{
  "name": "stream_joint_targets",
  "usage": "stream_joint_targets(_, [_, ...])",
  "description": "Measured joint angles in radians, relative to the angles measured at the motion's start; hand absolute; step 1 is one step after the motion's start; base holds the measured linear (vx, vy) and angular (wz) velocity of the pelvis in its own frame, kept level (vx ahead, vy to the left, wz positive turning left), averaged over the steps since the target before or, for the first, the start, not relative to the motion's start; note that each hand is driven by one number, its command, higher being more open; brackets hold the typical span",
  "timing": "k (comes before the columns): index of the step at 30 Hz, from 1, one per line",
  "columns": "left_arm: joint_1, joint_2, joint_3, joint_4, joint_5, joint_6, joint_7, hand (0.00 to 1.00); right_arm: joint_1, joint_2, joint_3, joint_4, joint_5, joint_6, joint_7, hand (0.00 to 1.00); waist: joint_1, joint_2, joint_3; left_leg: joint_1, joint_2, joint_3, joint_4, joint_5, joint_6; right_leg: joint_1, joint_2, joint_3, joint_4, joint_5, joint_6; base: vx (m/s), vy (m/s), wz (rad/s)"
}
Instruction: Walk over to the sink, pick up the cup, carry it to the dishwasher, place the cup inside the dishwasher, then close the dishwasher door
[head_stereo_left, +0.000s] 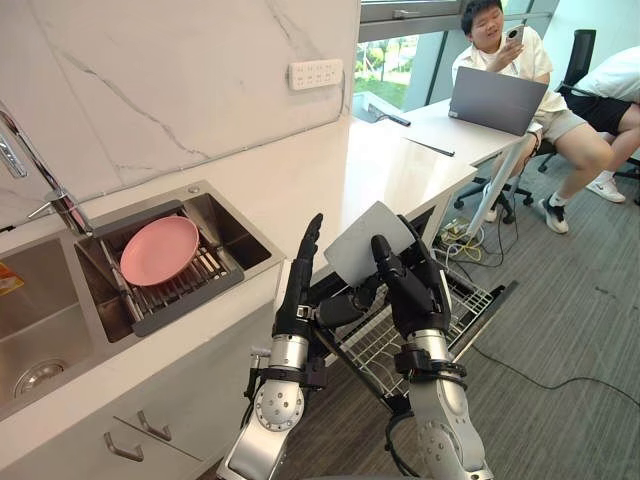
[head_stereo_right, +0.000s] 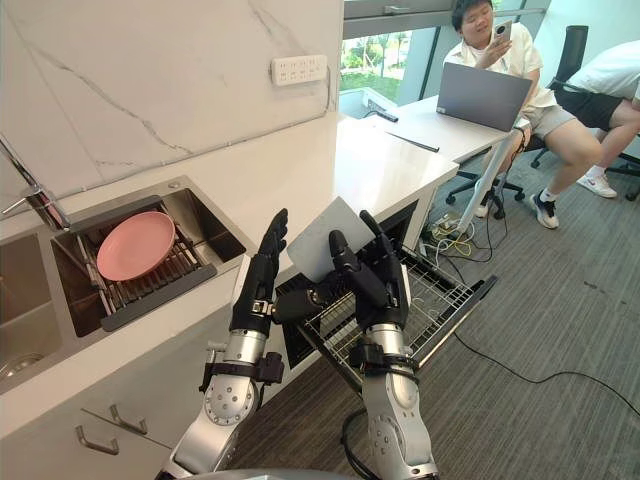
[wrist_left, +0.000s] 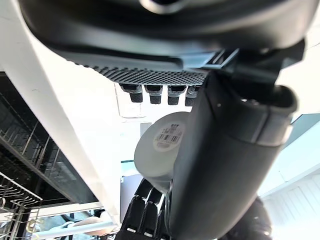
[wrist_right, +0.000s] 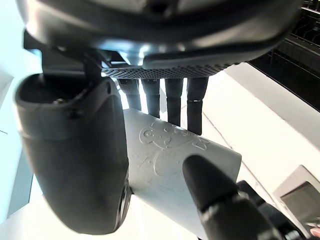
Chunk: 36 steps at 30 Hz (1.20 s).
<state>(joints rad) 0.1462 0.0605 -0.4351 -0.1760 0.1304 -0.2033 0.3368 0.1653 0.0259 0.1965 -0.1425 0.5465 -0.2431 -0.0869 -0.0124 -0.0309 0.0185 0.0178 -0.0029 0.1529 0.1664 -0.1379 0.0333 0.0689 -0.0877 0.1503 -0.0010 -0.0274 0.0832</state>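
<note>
The right hand (head_stereo_left: 418, 292) curls its fingers and thumb round a pale grey cup (head_stereo_left: 360, 245), holding it tilted in the air. The left hand (head_stereo_left: 297, 300) stands just left of it, fingers straight and upright, its thumb reaching across to the cup's labelled base. Below them the pulled-out wire dishwasher rack (head_stereo_left: 468, 298) lies over the open door. Further left, a round pink plate (head_stereo_left: 158, 250) rests on a drainer in the steel sink (head_stereo_left: 240, 232). Far right, a person (head_stereo_left: 520, 62) sits behind a grey laptop (head_stereo_left: 497, 100).

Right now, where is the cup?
In the left eye view, centre: the cup is in the right hand, above the dishwasher rack, beside the left hand.
</note>
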Motion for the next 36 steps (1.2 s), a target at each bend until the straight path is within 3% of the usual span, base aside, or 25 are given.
stream_joint_targets(7, [0.044,-0.001,0.092,-0.036,-0.099,-0.011,-0.030,1.00,0.002,-0.001,-0.084,-0.026,-0.042,0.000,-0.012,0.00,-0.001,0.001,0.003,0.000,0.000,-0.004,-0.003,0.000,0.000,0.003,0.000,-0.005,-0.002,0.000,0.000,0.00,0.000,0.00])
stream_joint_targets(14, [0.156,-0.005,0.242,-0.064,-0.302,-0.027,-0.070,1.00,0.009,-0.005,-0.213,-0.085,-0.109,0.000,-0.037,0.00,0.000,0.000,0.030,0.000,-0.001,-0.010,-0.008,-0.001,-0.001,0.006,-0.002,-0.014,-0.005,-0.003,-0.002,0.00,0.000,0.03])
stream_joint_targets(22, [0.249,-0.023,0.228,-0.050,-0.429,-0.022,-0.213,1.00,0.056,0.001,-0.231,-0.107,-0.119,0.000,-0.037,0.00,0.002,0.000,0.030,-0.004,-0.001,-0.024,-0.017,-0.001,-0.001,0.007,-0.002,-0.034,-0.005,-0.009,-0.003,0.01,-0.015,0.06])
stream_joint_targets(31, [0.256,0.000,0.214,0.016,-0.473,-0.054,-0.352,1.00,0.084,0.001,-0.230,-0.111,-0.140,0.003,-0.015,0.00,0.022,0.001,0.028,-0.003,0.000,-0.030,-0.018,0.001,-0.002,0.010,-0.006,-0.044,-0.004,-0.009,-0.003,-0.01,-0.006,0.02])
stream_joint_targets(36, [0.259,0.022,0.183,0.146,-0.462,-0.061,-0.396,1.00,0.082,0.000,-0.230,-0.111,-0.148,0.003,0.003,0.00,0.023,0.002,0.027,-0.001,-0.002,-0.031,-0.021,0.006,-0.002,0.011,-0.008,-0.046,-0.003,-0.009,-0.002,0.00,0.000,0.00])
